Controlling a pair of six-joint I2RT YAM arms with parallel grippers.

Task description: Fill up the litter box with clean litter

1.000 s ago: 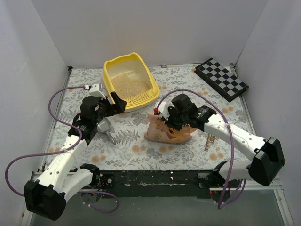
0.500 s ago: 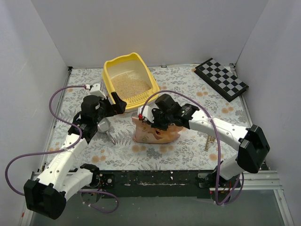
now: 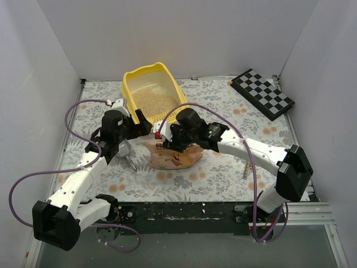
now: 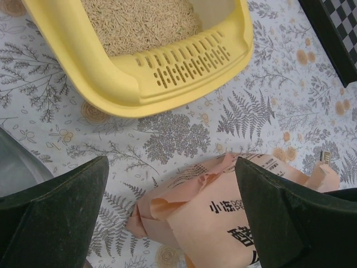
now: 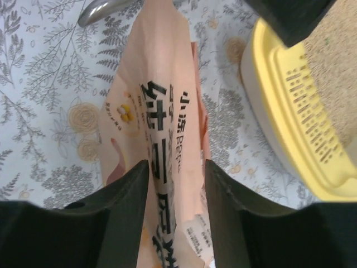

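Observation:
The yellow litter box (image 3: 129, 94) stands at the back centre, its slotted ledge (image 4: 187, 64) toward me. Pale beige clean litter (image 3: 153, 102) covers part of its floor and shows up close as litter (image 4: 139, 22). A crinkled orange-pink printed bag (image 3: 173, 158) lies on the floral cloth just in front of the box. My right gripper (image 3: 166, 142) sits over the bag's top, open, and in its own view the right gripper (image 5: 175, 163) has the bag (image 5: 156, 84) folded between its fingers. My left gripper (image 4: 170, 166) is wide open over the bag's torn mouth (image 4: 167, 201), touching nothing.
A silver metal scoop (image 3: 126, 152) lies left of the bag, beside my left arm. A black-and-white checkered board (image 3: 262, 94) leans at the back right. White walls close in the left, back and right sides. A small strip (image 3: 246, 167) lies on the cloth at the right.
My right arm has dragged the bag leftward, up to the litter box and the left gripper. The right jaws, shut before, now stand apart. The left arm has shifted slightly toward the bag.

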